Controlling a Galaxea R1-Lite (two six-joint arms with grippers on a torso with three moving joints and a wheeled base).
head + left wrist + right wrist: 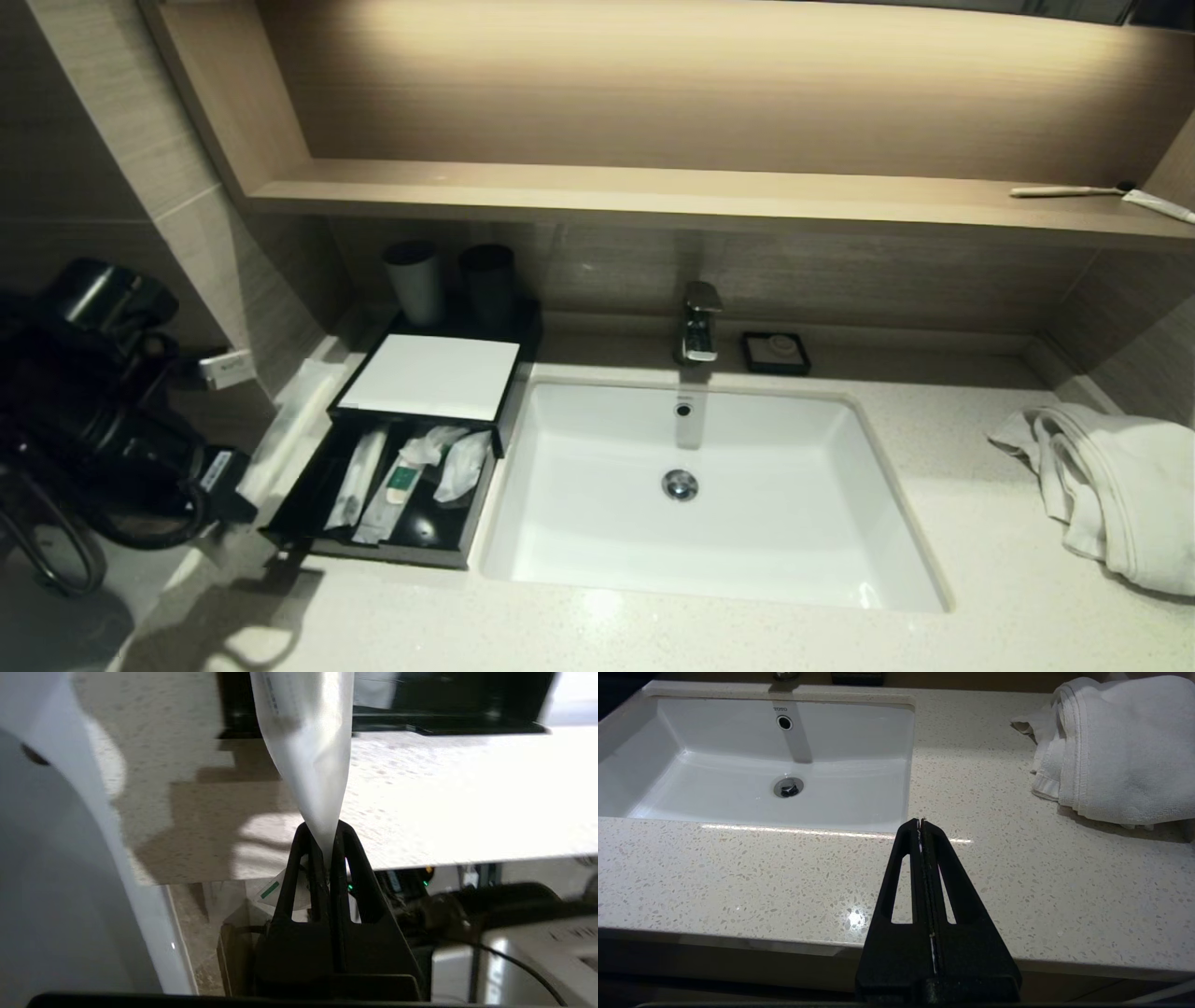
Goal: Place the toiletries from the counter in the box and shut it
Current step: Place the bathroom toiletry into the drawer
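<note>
The left gripper (pixel 329 833) has its black, tapered fingers pinched together on one end of a long, translucent white plastic sachet (pixel 306 742), soft and creased, narrowing to a fold where the fingers squeeze it. In the head view the sachet (pixel 285 429) hangs at the left edge of the pale speckled stone counter (pixel 653 635), just beside the left side of the black rectangular box (pixel 397 551). Its long axis runs from the gripper, near the front left corner, away toward the back wall.

The box stands at the left of the counter, touching the rim of the white glazed rectangular sink (pixel 896 523). Its open front compartment holds three slim white wrapped toiletry packets (pixel 401 476), lying lengthwise front to back; one carries a green label. A flat white card lid (pixel 431 376) covers the rear part of the box.

The right gripper (pixel 922 823) hovers above the front edge of the counter, right of the sink, its matte black fingers pressed together on nothing. A crumpled white terry towel (pixel 1111 495) lies at the right edge.
</note>
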